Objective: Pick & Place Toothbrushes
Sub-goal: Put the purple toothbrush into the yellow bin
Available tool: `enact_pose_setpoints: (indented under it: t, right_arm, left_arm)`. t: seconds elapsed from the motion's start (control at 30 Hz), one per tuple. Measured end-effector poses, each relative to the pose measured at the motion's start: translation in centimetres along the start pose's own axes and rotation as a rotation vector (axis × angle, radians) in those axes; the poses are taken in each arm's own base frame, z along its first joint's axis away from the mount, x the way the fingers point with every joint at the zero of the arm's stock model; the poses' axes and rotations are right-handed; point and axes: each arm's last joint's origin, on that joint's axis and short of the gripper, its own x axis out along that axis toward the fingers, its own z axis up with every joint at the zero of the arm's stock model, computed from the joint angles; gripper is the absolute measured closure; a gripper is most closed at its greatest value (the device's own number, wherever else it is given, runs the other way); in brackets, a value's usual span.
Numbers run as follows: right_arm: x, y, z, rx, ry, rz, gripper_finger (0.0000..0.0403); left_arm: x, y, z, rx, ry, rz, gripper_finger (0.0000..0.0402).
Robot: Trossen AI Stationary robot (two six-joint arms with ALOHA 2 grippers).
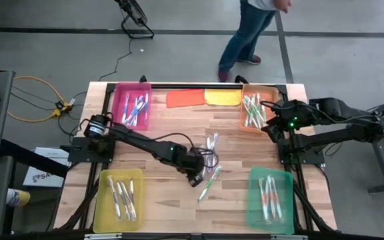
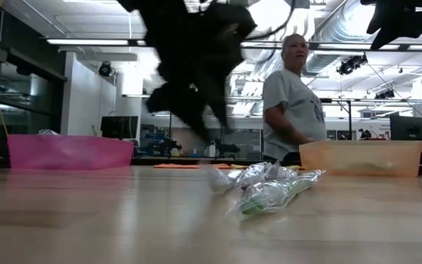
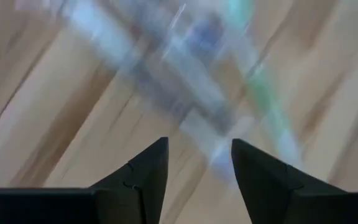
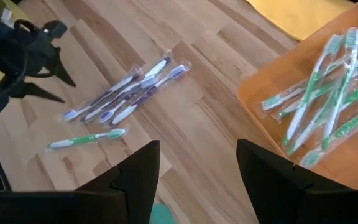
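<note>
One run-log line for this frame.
left gripper open, over loose toothbrushes mid-table | right gripper open, empty, beside orange tray | green toothbrush lies apart

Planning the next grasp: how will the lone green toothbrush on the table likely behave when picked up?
The green toothbrush looks thin and light, probably stiff. Its clear wrapper seems glossy, so it may slip. Lying flat on the table, it probably slides rather than rolls.

Two dark fingers (image 3: 143, 180) of the left gripper (image 3: 199, 163) stand apart with an open gap between them, nothing held. Beyond them lies a wooden tabletop (image 3: 36, 118) with slanting grain. On it rest blurred wrapped toothbrushes (image 3: 191, 81) — whitish and bluish, one green (image 3: 267, 99) — details too smeared to tell.
</note>
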Motion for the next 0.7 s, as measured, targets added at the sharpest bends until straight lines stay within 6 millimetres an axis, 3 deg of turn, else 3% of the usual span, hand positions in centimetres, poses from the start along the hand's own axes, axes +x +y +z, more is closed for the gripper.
enact_pose_setpoints:
  t: [0.27,0.7]
  right_arm:
    - [0.0,0.0,0.0,0.0,0.001,-0.001,0.0196]
    - [0.0,0.0,0.0,0.0,0.002,-0.002,0.0196]
  left_arm:
    - [1.7,-1.3,-1.3,-0.011,0.017,-0.041,0.0232]
    - [3.4,-1.1,-2.3,-0.011,0.056,-0.011,0.0232]
